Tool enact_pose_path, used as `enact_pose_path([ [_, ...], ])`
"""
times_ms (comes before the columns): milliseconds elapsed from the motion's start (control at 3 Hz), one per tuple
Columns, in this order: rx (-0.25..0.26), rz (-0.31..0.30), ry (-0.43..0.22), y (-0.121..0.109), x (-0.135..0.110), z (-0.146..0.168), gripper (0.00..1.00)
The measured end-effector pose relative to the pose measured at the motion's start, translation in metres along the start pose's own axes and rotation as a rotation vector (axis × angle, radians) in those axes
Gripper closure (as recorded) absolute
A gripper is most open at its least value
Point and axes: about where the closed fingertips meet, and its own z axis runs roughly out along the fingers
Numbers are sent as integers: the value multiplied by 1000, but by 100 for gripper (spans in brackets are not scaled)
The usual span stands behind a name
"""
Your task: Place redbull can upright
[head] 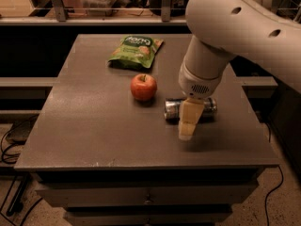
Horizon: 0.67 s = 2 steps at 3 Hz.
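Observation:
The redbull can lies on its side on the grey table, right of a red apple. It is silver with dark patches, its silver top pointing left toward the apple. My gripper hangs from the white arm directly over the can's middle, its cream-coloured fingers pointing down in front of the can and hiding its centre. The gripper's tips reach just below the can's near side.
A green chip bag lies flat at the back of the table. The table's front edge is near, with drawers below. Cables lie on the floor at the left.

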Motion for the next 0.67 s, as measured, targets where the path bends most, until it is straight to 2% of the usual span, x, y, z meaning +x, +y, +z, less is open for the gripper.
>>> enact_pose_path([
  [333, -20, -7, 11, -2, 2, 11, 23],
  [667, -12, -19, 11, -4, 1, 5, 46],
])
